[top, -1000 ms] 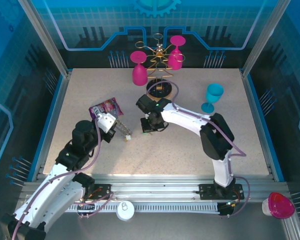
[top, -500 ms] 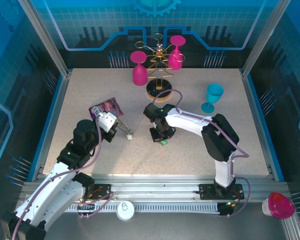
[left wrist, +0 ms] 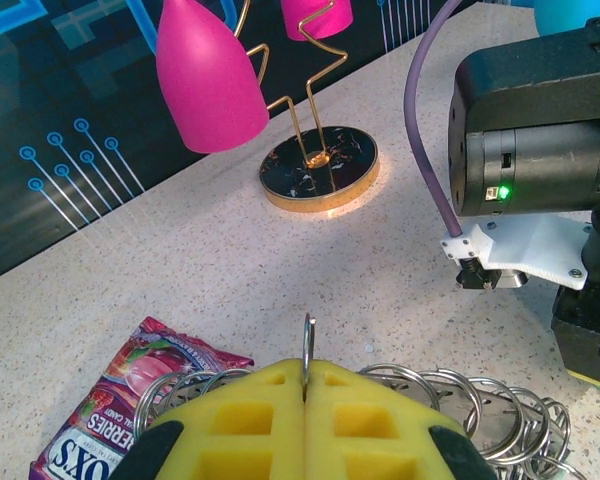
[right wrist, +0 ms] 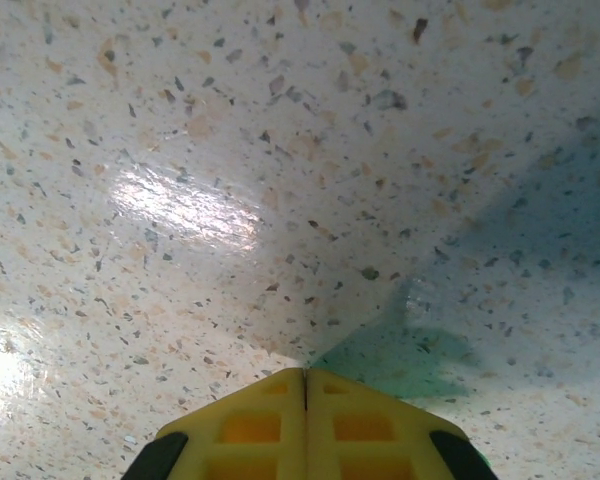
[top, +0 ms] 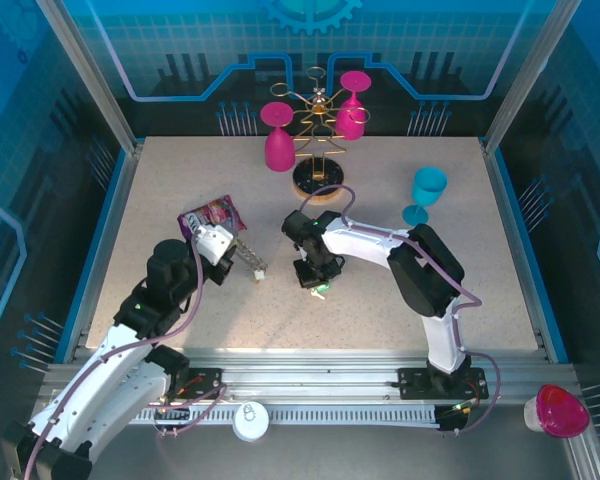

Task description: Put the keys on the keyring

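Left hand [left wrist: 305, 385], at the bottom centre of its own wrist view, had its yellow pads pressed together on one upright silver ring of the keyring [left wrist: 307, 343]. The remaining linked rings hung in a chain above the worktop [top: 460, 260] just behind the pads. From above, that hand [top: 223, 243] sat left of centre, with the keyring [top: 248, 260] trailing towards the lower right.

Right hand [right wrist: 305, 378] also had its pads together, tips close above the speckled worktop, with a green tint on the surface just beyond them. In the top view a green key [top: 321, 290] showed at the tip of this hand [top: 315, 282], near the middle of the frame; I could not tell whether it was pinched.

A purple snack packet [left wrist: 120, 400] lay at the lower left beside the rings. Only the letters "OXS" and "ERRIES" could be read on it.
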